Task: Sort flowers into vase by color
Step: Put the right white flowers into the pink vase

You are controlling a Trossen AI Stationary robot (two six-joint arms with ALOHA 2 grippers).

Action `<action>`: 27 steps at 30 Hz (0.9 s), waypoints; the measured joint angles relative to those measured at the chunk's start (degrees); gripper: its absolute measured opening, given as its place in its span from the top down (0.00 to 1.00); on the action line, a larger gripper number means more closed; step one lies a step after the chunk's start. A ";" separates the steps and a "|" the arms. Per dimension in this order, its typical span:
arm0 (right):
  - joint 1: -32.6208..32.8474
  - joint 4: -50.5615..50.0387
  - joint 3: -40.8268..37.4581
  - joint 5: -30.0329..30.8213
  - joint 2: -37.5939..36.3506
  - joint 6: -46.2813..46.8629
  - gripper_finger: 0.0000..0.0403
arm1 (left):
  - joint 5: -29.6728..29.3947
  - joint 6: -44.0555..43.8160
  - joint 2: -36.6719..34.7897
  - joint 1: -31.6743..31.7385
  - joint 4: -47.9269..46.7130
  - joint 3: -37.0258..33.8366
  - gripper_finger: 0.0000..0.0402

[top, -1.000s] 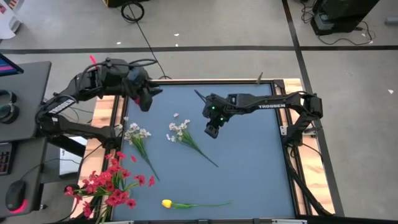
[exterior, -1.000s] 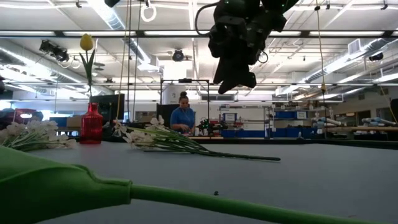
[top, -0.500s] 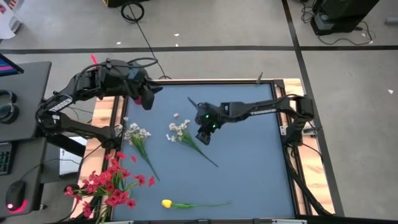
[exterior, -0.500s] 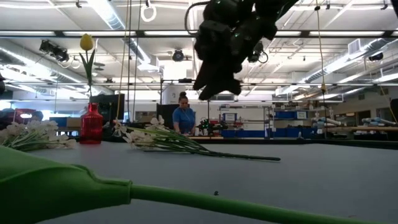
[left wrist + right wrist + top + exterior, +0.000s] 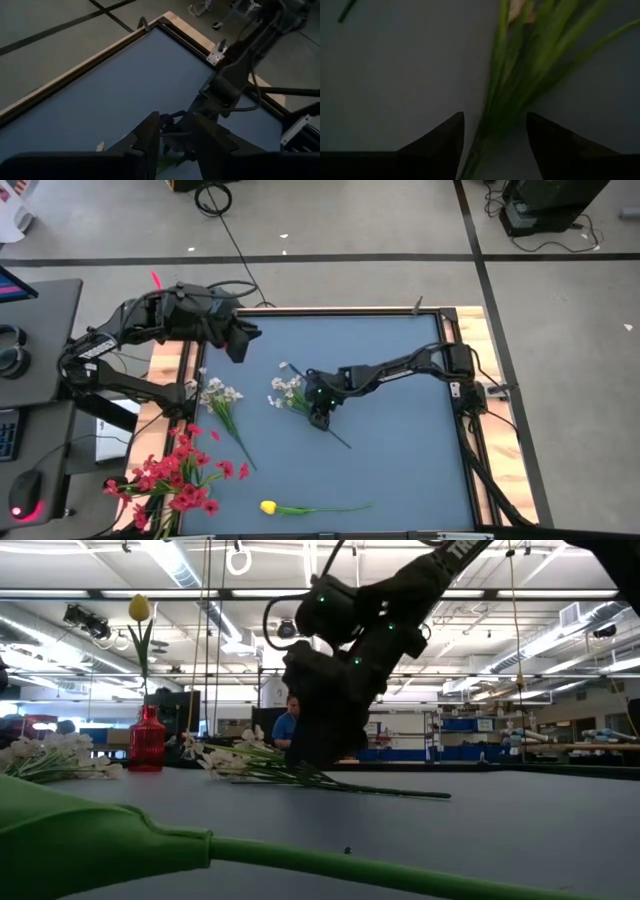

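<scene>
One yellow tulip (image 5: 139, 608) stands in the small red vase (image 5: 146, 742); beside it, the right end effector (image 5: 319, 420) straddles a white-blossom spray's stem (image 5: 492, 120), fingers apart, remaining flowers unsorted.

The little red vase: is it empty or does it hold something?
Not empty: the vase stands upright with one yellow tulip in it.

In the high view the left arm covers the vase (image 5: 146, 743) — only the low view shows it, far off. The right gripper (image 5: 318, 418) hides where its tips meet the white spray (image 5: 287, 391). Red flowers (image 5: 172, 480) run off the table's edge (image 5: 160, 395). In the low view a blurred green stem (image 5: 120, 840) is cut by the frame, and the right arm hides most of a person (image 5: 290, 718) in the background — details too small to tell.
</scene>
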 joint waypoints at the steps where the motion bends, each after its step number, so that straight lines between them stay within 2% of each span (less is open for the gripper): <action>1: 0.25 0.78 0.00 0.51 0.56 -0.09 0.45 | 0.00 -0.04 0.00 -0.48 0.04 0.00 0.72; 4: 0.59 1.61 0.15 1.94 1.74 -0.33 0.49 | 0.00 -0.11 0.00 -1.64 0.01 0.00 0.72; 7: 0.59 1.59 0.28 2.34 2.36 -0.28 0.58 | 0.02 -0.13 0.00 -2.02 -0.26 0.00 0.72; 13: 0.19 1.73 -0.01 2.99 1.18 0.07 0.92 | 0.00 -0.90 0.00 -2.00 -0.82 0.00 0.72; 14: -0.11 1.87 -0.09 2.15 0.70 0.34 0.95 | 0.00 -0.89 0.00 -2.00 -0.98 0.00 0.72; 22: -4.95 4.74 -0.07 1.43 -6.54 5.00 0.97 | 0.00 -0.89 0.00 -1.56 -1.33 0.00 0.72; 27: -8.28 12.21 0.00 1.62 -11.96 8.24 0.97 | -0.01 -1.01 0.00 -1.21 -1.31 0.00 0.72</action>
